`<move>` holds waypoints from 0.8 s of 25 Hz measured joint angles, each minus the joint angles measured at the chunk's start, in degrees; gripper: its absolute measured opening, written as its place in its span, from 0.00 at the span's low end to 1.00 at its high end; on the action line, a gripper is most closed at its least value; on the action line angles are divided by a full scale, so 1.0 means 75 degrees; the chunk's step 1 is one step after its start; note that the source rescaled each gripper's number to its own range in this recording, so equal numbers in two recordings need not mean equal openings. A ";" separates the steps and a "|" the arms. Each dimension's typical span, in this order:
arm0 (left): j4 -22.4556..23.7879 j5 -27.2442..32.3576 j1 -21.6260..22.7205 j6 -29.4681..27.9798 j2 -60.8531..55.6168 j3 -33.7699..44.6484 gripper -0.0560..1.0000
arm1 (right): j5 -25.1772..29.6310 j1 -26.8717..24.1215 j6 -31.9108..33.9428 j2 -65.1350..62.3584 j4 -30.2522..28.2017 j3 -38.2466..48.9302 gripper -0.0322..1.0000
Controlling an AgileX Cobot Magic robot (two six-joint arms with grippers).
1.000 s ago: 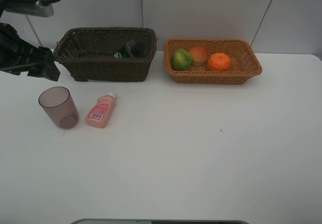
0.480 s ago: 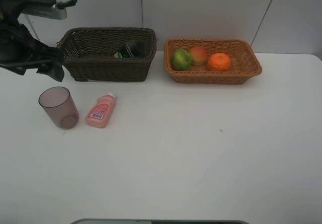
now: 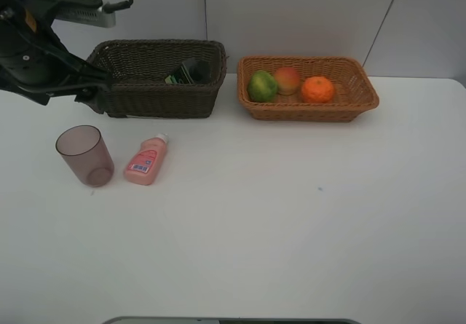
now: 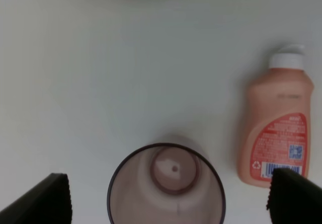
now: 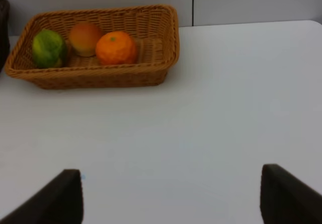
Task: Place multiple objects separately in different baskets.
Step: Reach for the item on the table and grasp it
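The translucent mauve cup (image 3: 85, 155) stands upright on the white table, with the pink bottle (image 3: 146, 160) lying just to its right. My left gripper (image 3: 84, 93) is open and empty, above and behind the cup. In the left wrist view it (image 4: 168, 200) straddles the cup (image 4: 166, 189), and the pink bottle (image 4: 279, 128) lies beside it. The dark green bottle (image 3: 188, 71) lies in the dark brown basket (image 3: 145, 100). The green-yellow fruit (image 3: 262, 86), red-yellow fruit (image 3: 287, 79) and orange (image 3: 317, 89) sit in the tan basket (image 3: 364, 97). My right gripper (image 5: 173, 199) is open and empty over bare table.
The two baskets stand side by side at the back of the table against a white wall. The right wrist view shows the tan basket (image 5: 166, 58) ahead with the three fruits in it. A dark strip (image 3: 233, 321) lies along the table's front edge.
My left arm has moved slightly to the right, in front of the dark basket's left end. The objects have not moved.
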 joint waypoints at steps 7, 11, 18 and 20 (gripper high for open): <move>-0.0145 0.0000 0.0000 -0.0316 0.0015 0.0000 1.00 | 0.0000 0.0000 0.0000 0.0000 0.0000 0.0000 0.65; -0.0294 0.0015 0.0000 -0.0372 0.0168 -0.0006 1.00 | 0.0000 0.0000 0.0000 0.0000 0.0000 0.0000 0.65; -0.0293 0.0115 0.0000 -0.0372 0.0480 -0.0006 1.00 | 0.0000 0.0000 0.0000 0.0000 0.0000 0.0000 0.65; -0.0299 0.0140 -0.0074 -0.0376 0.0565 -0.0006 1.00 | 0.0000 0.0000 0.0000 0.0000 0.0000 0.0000 0.65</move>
